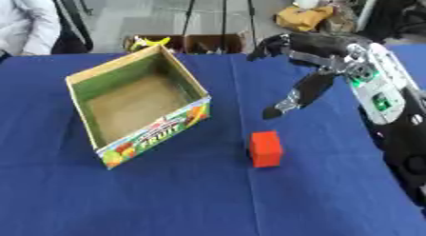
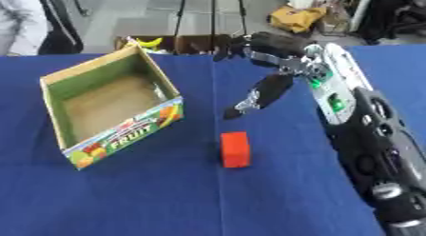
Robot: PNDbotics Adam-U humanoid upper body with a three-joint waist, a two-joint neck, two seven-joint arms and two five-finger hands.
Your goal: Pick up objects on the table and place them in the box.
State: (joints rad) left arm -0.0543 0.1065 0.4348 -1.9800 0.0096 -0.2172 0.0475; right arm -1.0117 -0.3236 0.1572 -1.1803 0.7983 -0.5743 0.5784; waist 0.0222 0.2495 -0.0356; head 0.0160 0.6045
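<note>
A red block [image 1: 266, 149] lies on the blue tablecloth, right of an open cardboard box [image 1: 138, 104] with fruit print on its front wall. The box looks empty inside. My right hand [image 1: 304, 89] hangs above the cloth behind the block, reaching in from the right. Its thumb [image 1: 293, 97] points down toward the block and its fingers [image 1: 279, 43] stretch out to the left. The hand is open and holds nothing. No left hand shows in either view.
The blue table [image 1: 166, 201] fills the view, with bare cloth in front of the box and block. Beyond its far edge stand small cartons [image 1: 187, 42] on the floor, a yellow bag [image 1: 304, 16] and a seated person at the far left.
</note>
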